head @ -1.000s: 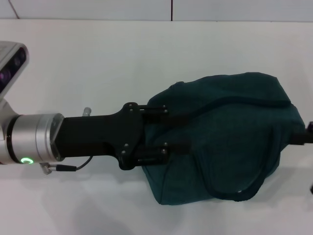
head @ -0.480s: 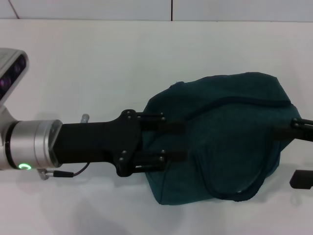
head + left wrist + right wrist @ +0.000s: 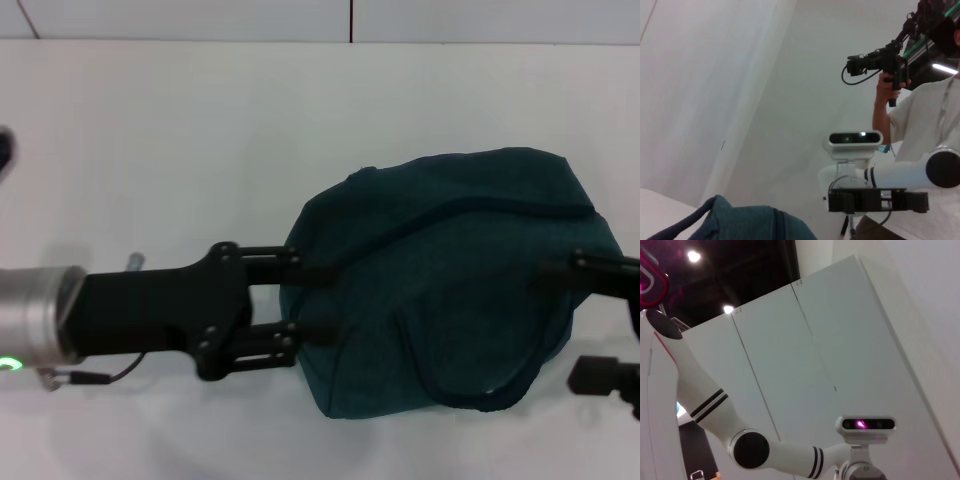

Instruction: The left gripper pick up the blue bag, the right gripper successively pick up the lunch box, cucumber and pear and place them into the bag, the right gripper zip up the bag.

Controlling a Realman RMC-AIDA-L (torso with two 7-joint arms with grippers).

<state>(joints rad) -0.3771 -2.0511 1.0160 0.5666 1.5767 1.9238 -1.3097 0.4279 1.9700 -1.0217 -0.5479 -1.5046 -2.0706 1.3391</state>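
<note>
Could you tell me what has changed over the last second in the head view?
The left gripper has drawn back toward the robot's left, its fingers now only at the blue bag's left edge. The right gripper has come in from the right edge, fingers spread at the bag's right side. The bag itself has stayed in place on the white table.

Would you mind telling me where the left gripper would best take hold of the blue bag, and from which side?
Probably the blue bag edge nearest the left gripper, approached from the robot's left: the soft bag lies slumped on the table, and the fabric folds there look thin enough for the open fingers to pinch.
</note>
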